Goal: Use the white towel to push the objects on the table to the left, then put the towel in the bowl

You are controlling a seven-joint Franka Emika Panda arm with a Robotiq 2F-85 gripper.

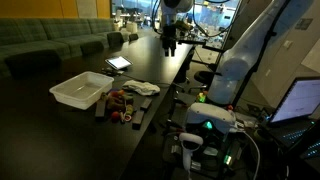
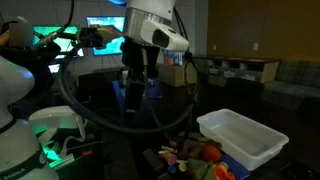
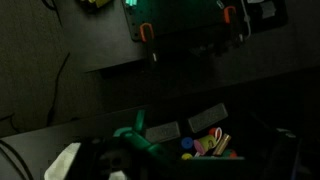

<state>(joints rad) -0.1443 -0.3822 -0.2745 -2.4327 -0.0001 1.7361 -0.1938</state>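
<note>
The white towel (image 1: 140, 88) lies crumpled on the black table (image 1: 150, 60), next to a pile of small colourful objects (image 1: 120, 103). The pile also shows in an exterior view (image 2: 195, 158) and in the wrist view (image 3: 205, 143). The white rectangular bowl (image 1: 82, 90) stands beside the pile and shows in both exterior views (image 2: 243, 135). My gripper (image 1: 170, 42) hangs high over the table, and it looks open and empty (image 2: 138, 85). In the wrist view the jaws are lost in the dark.
A tablet (image 1: 118, 63) lies on the table beyond the bowl. Two dark blocks with grey tops (image 3: 185, 122) lie by the pile. A laptop (image 1: 300, 100) and lit equipment stand off the table's edge. A sofa (image 1: 50, 45) runs along the far side.
</note>
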